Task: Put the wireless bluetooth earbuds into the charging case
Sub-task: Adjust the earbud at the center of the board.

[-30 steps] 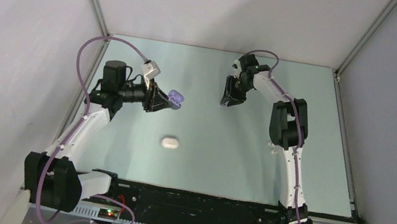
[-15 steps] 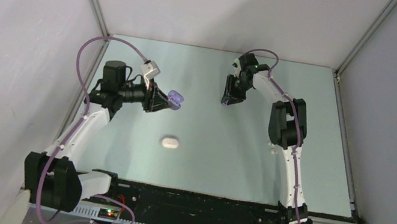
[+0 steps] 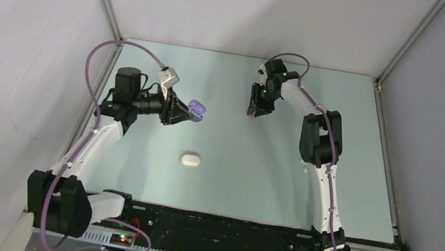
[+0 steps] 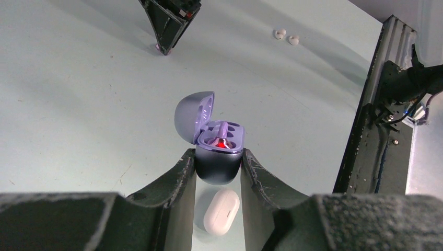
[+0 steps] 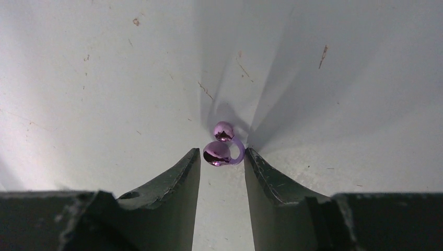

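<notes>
Counting two white earbuds (image 4: 287, 36), one white case (image 4: 221, 210), and one purple earbud (image 5: 222, 149) lying ungripped between the half-open right gripper's (image 5: 221, 157) tips; left gripper (image 4: 218, 152) clamps one lid-open purple charging case (image 4: 219, 159).

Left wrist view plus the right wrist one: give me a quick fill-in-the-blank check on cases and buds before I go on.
1. The left gripper is shut on the purple charging case, whose lid stands ___.
2. The white case lies on the table with its lid ___.
3. The earbud between the right gripper fingertips is ___ in colour.
4. The two earbuds lying far off together are ___ in colour.

Missing words: open; closed; purple; white.
</notes>
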